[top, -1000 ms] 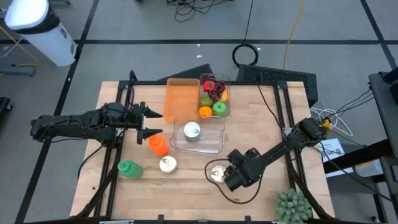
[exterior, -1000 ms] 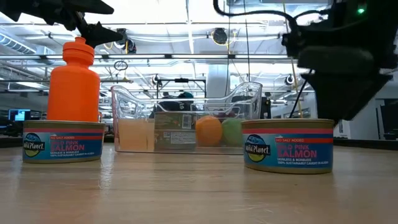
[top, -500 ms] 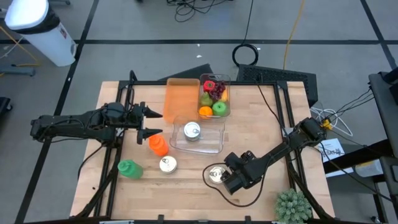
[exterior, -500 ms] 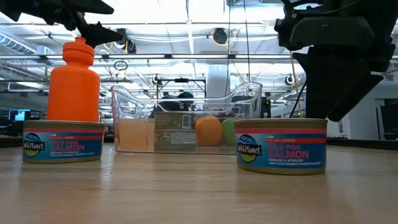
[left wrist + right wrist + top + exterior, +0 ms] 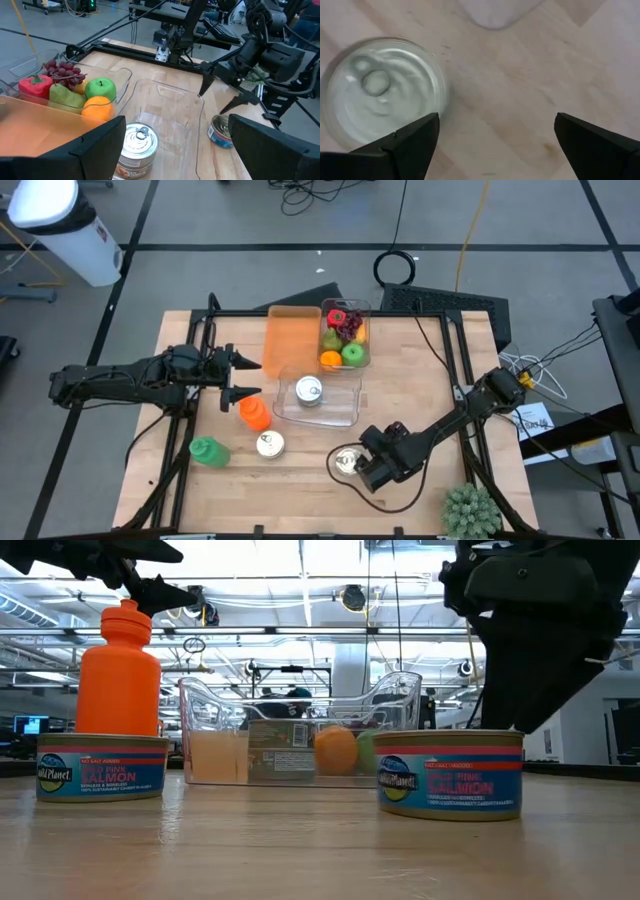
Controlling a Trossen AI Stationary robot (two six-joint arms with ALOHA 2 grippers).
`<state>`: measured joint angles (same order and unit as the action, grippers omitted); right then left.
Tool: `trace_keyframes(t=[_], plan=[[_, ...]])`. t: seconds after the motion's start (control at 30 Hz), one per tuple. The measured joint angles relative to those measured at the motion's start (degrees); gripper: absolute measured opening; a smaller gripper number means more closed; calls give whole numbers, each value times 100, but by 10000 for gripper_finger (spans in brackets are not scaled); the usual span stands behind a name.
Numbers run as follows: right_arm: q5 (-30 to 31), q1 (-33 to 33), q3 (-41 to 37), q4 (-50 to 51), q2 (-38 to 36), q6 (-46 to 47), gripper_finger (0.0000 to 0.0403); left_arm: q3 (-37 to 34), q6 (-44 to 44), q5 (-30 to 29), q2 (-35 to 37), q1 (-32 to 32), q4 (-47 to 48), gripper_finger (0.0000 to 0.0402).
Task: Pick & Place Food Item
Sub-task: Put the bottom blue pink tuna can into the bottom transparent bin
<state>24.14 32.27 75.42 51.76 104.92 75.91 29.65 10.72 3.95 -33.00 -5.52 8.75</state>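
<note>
My right gripper (image 5: 362, 464) hangs low over the table with its fingers (image 5: 412, 142) spread wide and nothing between them. The salmon can (image 5: 347, 461) stands just off my fingertips, beside one finger rather than inside the gap, so I judge I must shift over it before closing. Farther ahead sits the clear bin (image 5: 345, 408), probably its destination. My left gripper (image 5: 243, 376) waits open beyond that bin.

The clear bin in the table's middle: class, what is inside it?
The clear bin holds one silver-topped can, standing upright. Nothing else is inside its clear walls; the floor under the can is covered.
</note>
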Motion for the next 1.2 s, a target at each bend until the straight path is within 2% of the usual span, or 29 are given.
trace_keyframes(t=[0.23, 0.43, 1.03, 1.2], plan=[[-27, -38, -205, -15, -21, 151, 378, 0, 0, 0, 0, -2, -1, 363], [-195, -132, -262, 629, 7, 463, 378, 0, 0, 0, -1, -2, 0, 363], [-393, -302, -1197, 753, -34, 949, 377, 0, 0, -1, -1, -1, 0, 363], [-635, -139, -1228, 936, -371, 1143, 377, 0, 0, 0, -1, -2, 0, 363]])
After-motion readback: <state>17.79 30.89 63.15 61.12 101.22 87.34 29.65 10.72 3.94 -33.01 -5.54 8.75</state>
